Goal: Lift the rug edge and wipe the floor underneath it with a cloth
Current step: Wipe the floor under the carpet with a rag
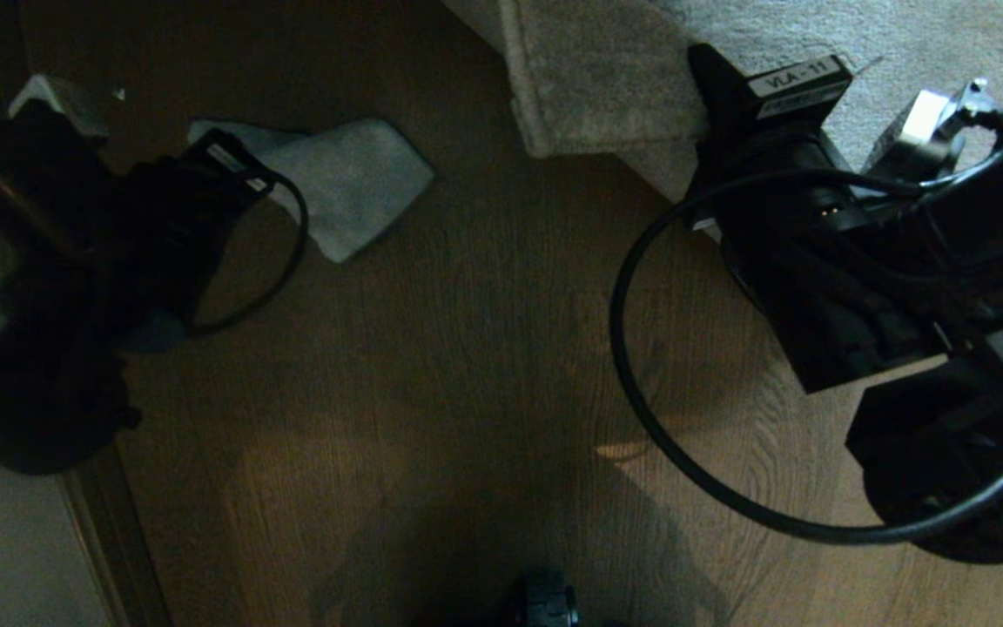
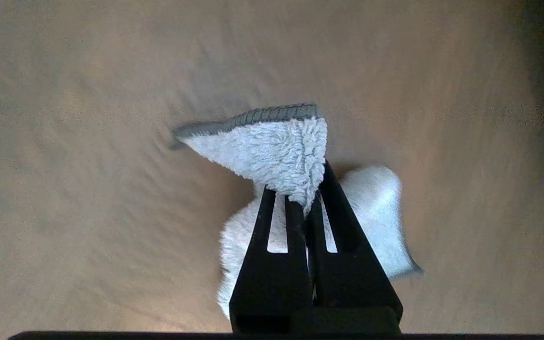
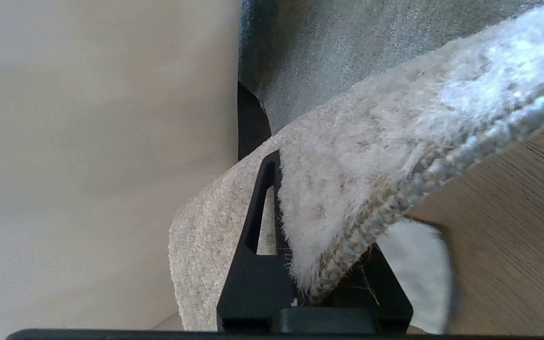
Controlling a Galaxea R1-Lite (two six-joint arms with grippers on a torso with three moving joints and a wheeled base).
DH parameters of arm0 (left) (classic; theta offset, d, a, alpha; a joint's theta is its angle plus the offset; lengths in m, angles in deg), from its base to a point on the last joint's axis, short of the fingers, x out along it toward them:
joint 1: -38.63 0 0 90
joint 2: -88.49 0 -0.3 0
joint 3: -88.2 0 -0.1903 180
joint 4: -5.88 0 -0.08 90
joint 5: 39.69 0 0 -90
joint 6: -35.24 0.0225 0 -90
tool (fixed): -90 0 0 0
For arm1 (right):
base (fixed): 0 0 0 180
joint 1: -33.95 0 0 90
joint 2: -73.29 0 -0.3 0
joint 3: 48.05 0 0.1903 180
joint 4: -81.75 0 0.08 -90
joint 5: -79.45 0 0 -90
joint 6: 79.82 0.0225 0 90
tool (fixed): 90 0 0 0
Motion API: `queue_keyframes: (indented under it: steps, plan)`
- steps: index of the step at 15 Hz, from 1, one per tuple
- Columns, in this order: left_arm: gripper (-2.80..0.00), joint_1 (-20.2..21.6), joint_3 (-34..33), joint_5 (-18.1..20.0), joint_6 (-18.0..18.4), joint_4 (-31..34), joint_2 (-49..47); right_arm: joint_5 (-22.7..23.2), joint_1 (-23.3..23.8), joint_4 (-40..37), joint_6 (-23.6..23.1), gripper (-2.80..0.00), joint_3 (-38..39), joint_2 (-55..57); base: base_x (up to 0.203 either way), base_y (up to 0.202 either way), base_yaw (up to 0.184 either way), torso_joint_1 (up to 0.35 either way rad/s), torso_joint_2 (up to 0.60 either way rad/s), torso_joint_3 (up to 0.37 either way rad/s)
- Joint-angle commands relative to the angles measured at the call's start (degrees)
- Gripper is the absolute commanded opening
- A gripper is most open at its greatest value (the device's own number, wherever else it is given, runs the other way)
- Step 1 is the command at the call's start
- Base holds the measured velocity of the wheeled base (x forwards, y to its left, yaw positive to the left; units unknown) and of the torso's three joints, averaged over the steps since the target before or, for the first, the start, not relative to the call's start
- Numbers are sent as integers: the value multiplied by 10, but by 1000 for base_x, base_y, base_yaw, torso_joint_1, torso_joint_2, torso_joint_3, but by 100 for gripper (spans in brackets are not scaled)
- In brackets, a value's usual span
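Your right gripper (image 3: 317,278) pinches the rug edge (image 3: 347,222), folded back off the floor (image 1: 467,348). Your left gripper (image 2: 306,200) is clamped on the cloth (image 2: 272,151), over bare planks well left of the rug. That rug grip looks deep; a tug shouldn't let it flop onto your wiping path.

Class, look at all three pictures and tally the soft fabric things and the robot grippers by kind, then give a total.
Cloths: 1, the cloth, pinched in the left gripper.
Rugs: 1, its rug edge lifted off the floor in the right gripper.
Grippers: 2.
Total: 4.
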Motion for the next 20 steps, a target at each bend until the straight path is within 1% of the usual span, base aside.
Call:
queue_keyframes:
  steps: [1,3,7,8,9,10,12,15,17,20]
  plan:
    - [-280,19,-6,-2,-1,-3,35,-1,0,28,3,-280,10,-10,0,0,0,0,0,0]
    - [-280,23,-36,-2,0,-1,68,-1,0,28,3,-280,10,-12,0,0,0,0,0,0]
    - [-280,8,-149,1,3,1,141,-1,0,28,3,-280,9,-13,0,0,0,0,0,0]
    - [-280,-5,-172,1,3,1,150,-1,-1,28,3,-280,8,-13,0,0,0,0,0,0]
    - [-280,-30,-185,1,3,2,154,-1,-1,28,3,-280,8,-13,0,0,0,0,0,0]
    - [-280,-54,-189,0,4,2,154,-1,0,28,3,-280,8,-12,0,0,0,0,0,0]
    - [-280,-97,-186,3,18,1,133,-1,-1,28,3,-280,8,-12,0,0,0,0,0,0]
    - [-280,-154,-177,23,25,-2,84,-1,0,28,3,-280,8,-11,0,0,0,0,0,0]
    - [-280,-175,-141,25,26,-4,47,-2,0,28,3,-280,8,-11,0,0,0,0,0,0]
    - [-280,-189,-74,26,25,-3,-4,-2,1,28,3,-280,9,-8,0,0,0,0,0,0]
